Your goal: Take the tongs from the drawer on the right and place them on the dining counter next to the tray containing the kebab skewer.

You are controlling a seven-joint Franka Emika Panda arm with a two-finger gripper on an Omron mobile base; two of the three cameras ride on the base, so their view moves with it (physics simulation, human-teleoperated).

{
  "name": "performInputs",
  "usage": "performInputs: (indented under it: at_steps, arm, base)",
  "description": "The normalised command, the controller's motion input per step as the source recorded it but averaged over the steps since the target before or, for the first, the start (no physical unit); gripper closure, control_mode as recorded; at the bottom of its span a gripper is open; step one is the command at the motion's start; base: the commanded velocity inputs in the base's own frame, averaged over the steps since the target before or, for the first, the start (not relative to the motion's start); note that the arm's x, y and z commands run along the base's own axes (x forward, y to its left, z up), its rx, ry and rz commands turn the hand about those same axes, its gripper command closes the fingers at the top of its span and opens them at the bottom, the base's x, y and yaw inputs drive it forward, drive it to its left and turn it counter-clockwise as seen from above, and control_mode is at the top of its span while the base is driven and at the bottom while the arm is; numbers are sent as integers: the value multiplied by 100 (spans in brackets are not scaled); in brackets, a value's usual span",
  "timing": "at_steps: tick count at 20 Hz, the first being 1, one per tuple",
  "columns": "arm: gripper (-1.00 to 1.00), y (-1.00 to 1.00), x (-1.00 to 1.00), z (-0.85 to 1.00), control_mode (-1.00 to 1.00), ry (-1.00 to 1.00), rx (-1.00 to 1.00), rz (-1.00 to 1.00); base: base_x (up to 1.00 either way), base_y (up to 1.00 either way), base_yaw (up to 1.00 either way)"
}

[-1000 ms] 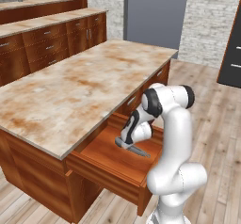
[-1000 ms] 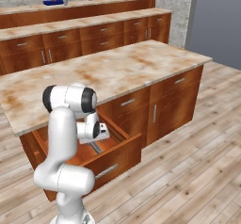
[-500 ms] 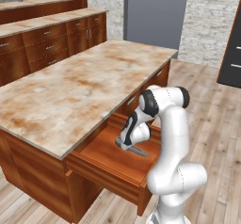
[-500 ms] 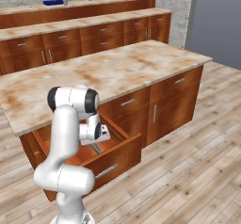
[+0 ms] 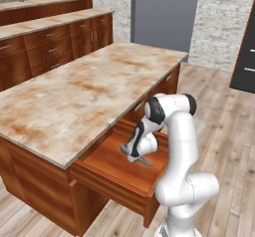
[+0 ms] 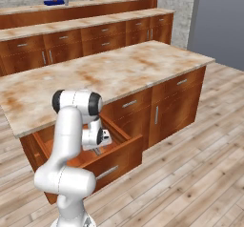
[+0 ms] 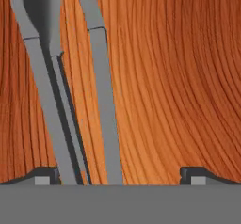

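Arm bent down, hand [image 7: 117,173] open, low over tongs [image 7: 101,105] in drawer [image 5: 107,178].

Arm [image 5: 174,131] bent low, jaws wide apart

The scene is seen from behind the arm on both sides, looking forward and down from mid range. The same open drawer [image 5: 119,164] and the marbled bench [image 6: 119,73] above it are shared by both base views. The hand view is pressed right up against the drawer floor, probably looking straight down between the fingers [image 7: 47,175].
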Motion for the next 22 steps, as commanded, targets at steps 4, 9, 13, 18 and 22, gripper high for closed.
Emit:
performInputs:
  at_steps: [4, 9, 13, 18, 22]
  arm:
    - [100, 6, 0, -45, -100, 0, 0, 1]
    - [100, 0, 0, -35, -100, 0, 0, 1]
    - [100, 0, -36, -2, -100, 0, 3, 0]
    - [100, -6, -63, 1, -100, 0, 10, 0]
    - [100, -29, -62, 39, -100, 0, 13, -4]
  base:
    - [0, 0, 0]
    - [0, 0, 0]
    - [0, 0, 0]
    - [0, 0, 0]
    - [0, 0, 0]
